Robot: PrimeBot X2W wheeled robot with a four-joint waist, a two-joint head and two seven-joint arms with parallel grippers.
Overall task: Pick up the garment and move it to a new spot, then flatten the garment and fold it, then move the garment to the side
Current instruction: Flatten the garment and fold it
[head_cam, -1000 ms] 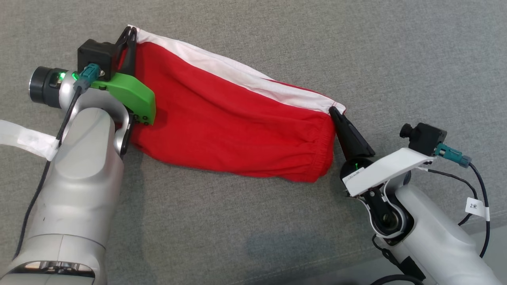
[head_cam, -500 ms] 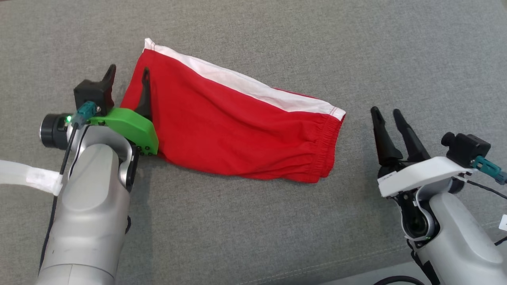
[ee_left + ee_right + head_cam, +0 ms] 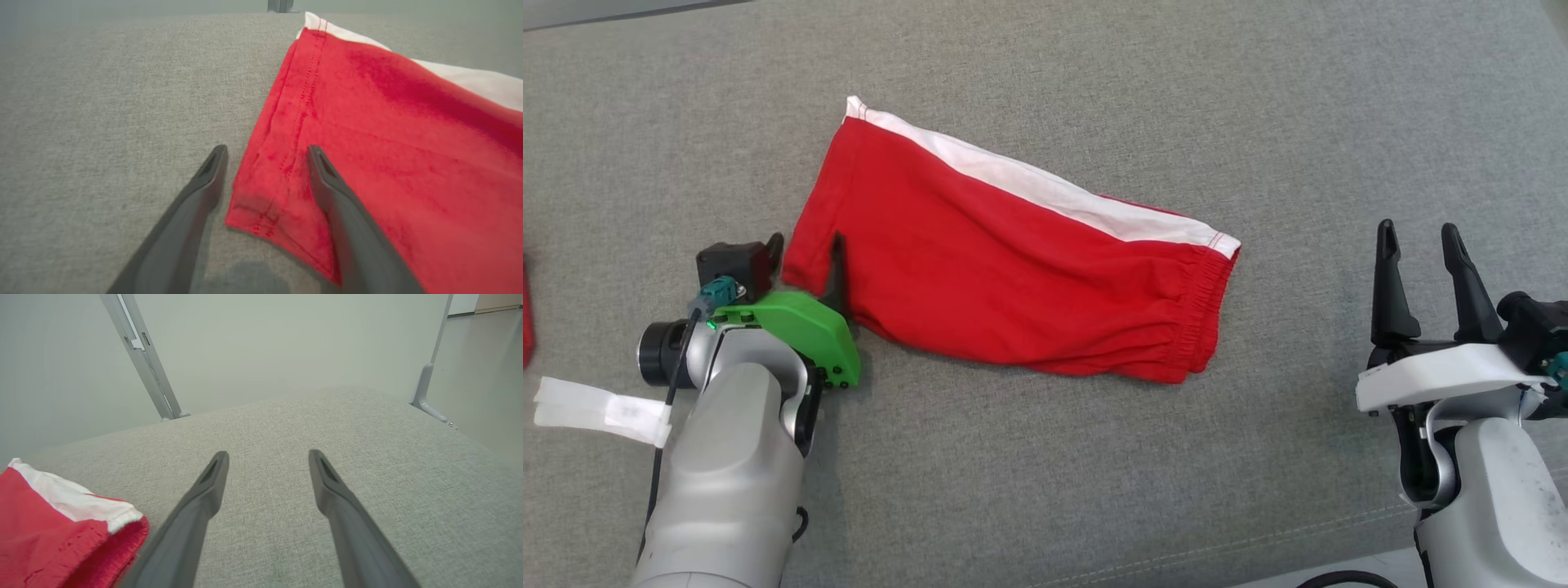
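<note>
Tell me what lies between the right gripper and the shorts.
Nothing but bare grey fabric surface. The head view shows an open stretch from the shorts to the right gripper, and the right wrist view agrees.

Garment (image 3: 1013, 278) is soft matt cloth, red with a white cloth band, its gathered hem puckered at 3 o'clock. The table (image 3: 1094, 506) has a grey woven cover, rough and matt. Left hand (image 3: 806, 241) and right hand (image 3: 1418, 227) have smooth, dark, matt plastic-looking fingers (image 3: 351, 539). The green cover (image 3: 800, 327) is satin plastic, and the forearm (image 3: 727, 474) is smooth and silvery.
</note>
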